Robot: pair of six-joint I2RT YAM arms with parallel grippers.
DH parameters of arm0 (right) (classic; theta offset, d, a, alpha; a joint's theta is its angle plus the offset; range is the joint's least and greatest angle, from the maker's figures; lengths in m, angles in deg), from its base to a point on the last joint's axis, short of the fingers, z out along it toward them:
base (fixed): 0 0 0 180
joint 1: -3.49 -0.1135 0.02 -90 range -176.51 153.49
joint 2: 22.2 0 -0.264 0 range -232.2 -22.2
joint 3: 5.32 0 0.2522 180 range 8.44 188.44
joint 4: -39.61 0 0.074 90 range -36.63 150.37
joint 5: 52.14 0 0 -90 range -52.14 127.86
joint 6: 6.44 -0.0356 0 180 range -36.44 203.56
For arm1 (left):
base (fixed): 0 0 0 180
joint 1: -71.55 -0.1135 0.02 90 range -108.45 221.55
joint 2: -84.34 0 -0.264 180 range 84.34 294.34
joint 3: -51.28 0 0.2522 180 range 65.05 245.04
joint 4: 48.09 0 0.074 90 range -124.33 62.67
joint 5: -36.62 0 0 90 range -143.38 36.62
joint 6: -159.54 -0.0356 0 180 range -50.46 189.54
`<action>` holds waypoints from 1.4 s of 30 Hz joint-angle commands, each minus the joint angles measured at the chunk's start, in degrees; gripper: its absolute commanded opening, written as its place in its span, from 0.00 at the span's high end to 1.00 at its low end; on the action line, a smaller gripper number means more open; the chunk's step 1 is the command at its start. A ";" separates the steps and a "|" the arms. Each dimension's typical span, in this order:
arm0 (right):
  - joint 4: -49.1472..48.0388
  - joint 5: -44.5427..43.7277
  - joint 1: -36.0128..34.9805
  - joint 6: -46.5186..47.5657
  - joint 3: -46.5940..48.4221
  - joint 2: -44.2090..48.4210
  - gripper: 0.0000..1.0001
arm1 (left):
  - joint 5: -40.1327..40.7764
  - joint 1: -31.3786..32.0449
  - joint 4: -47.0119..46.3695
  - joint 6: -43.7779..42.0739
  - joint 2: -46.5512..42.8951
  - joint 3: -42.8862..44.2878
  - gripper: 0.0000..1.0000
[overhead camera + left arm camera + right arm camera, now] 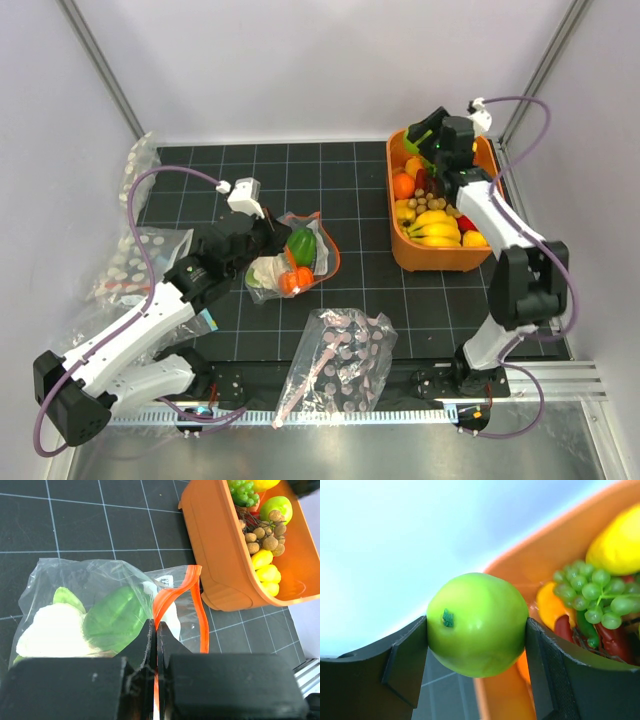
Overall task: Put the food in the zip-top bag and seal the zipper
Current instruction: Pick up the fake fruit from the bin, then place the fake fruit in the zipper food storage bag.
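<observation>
Left gripper (154, 630) fingers, pressed together, pinch the zipper (172, 592) of the zip-top bag (75, 575), which lies left of the table's (360, 190) middle and holds the cauliflower (52, 632) and bell pepper (115, 617). Its film looks limp and slippery, so the stiffer strip is the best place to grip. Right gripper (476, 630) clamps a green apple (477, 605) over the orange bin (440, 258) near the far right corner.

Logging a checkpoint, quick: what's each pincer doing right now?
Left pincer: closed on the zipper of the zip-top bag.
Right pincer: closed on a green apple.
</observation>
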 commanded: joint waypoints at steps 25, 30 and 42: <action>-15.47 3.56 -35.45 14.16 -38.49 45.37 0.71 | -1.32 0.12 -2.73 -1.35 3.35 2.41 1.00; -18.81 12.01 -36.85 17.23 -37.70 40.82 0.69 | -2.46 0.21 -2.73 -0.91 3.17 2.50 1.00; -19.60 11.48 -42.39 19.00 -34.80 31.93 0.67 | -5.80 0.12 -3.17 0.32 -2.19 1.71 1.00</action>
